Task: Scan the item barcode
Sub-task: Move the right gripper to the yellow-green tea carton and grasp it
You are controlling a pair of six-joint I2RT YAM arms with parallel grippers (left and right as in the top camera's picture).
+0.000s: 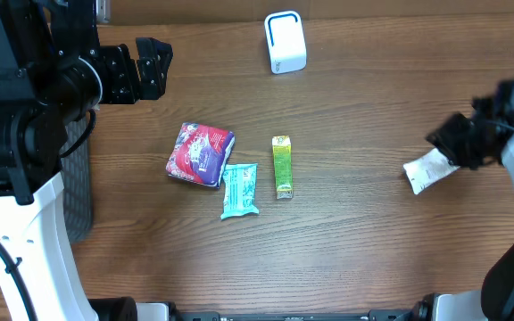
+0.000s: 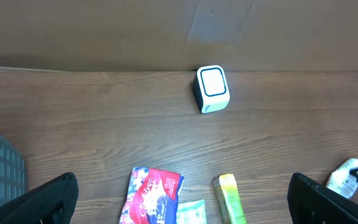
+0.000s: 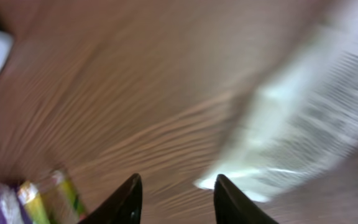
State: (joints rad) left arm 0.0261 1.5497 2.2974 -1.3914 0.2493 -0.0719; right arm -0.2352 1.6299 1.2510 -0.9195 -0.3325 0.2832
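The white barcode scanner [image 1: 285, 42] with a blue-rimmed face stands at the table's far edge, and the left wrist view shows the scanner [image 2: 212, 89] too. A white tube [image 1: 428, 169] with printed lines lies at the right. My right gripper [image 1: 449, 143] hovers over its upper end. In the blurred right wrist view the right gripper [image 3: 176, 180] is open with nothing between its fingers, and the white tube [image 3: 297, 124] lies just past the right finger. My left gripper [image 1: 150, 69] hangs wide open at the back left, well above the table and holding nothing.
A red and purple packet [image 1: 201, 153], a teal packet [image 1: 239, 190] and a green-yellow box [image 1: 282, 166] lie together mid-table. A dark grey basket [image 1: 77, 187] stands off the left edge. A cardboard wall [image 2: 166, 31] backs the table.
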